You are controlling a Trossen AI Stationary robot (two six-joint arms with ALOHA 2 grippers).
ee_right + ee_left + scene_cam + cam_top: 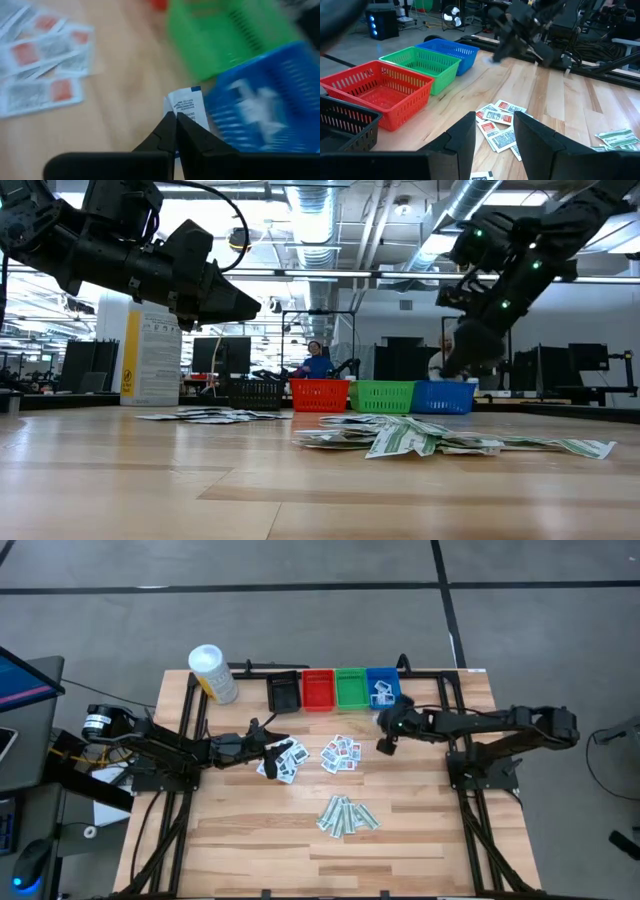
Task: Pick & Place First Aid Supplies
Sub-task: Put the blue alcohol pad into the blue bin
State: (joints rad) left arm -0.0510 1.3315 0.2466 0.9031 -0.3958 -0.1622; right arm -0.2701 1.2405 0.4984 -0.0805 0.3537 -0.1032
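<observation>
First aid supplies lie in three heaps on the wooden table: white packets with dark print (281, 762), white packets with red print (342, 754) and pale-green strips (347, 815). More white packets lie in the blue bin (382, 688). My right gripper (176, 119) hangs near the blue bin's near side (385, 743), shut on one white packet with blue print (187, 106). My left gripper (492, 131) stands open above the dark-print heap (264, 745), nothing between its fingers. My right gripper pinches the white packet by its edge (175, 111) between the tips of its two fingers. The fingers slant down from the table's right side. The packet sticks out past the fingertips, lifted clear of the table.
A black bin (284, 692), a red bin (318, 690) and a green bin (351, 688) stand in a row with the blue one at the far edge. A white canister with a yellow label (213, 673) stands at the far left. The table in front of the pale-green strips is bare wood.
</observation>
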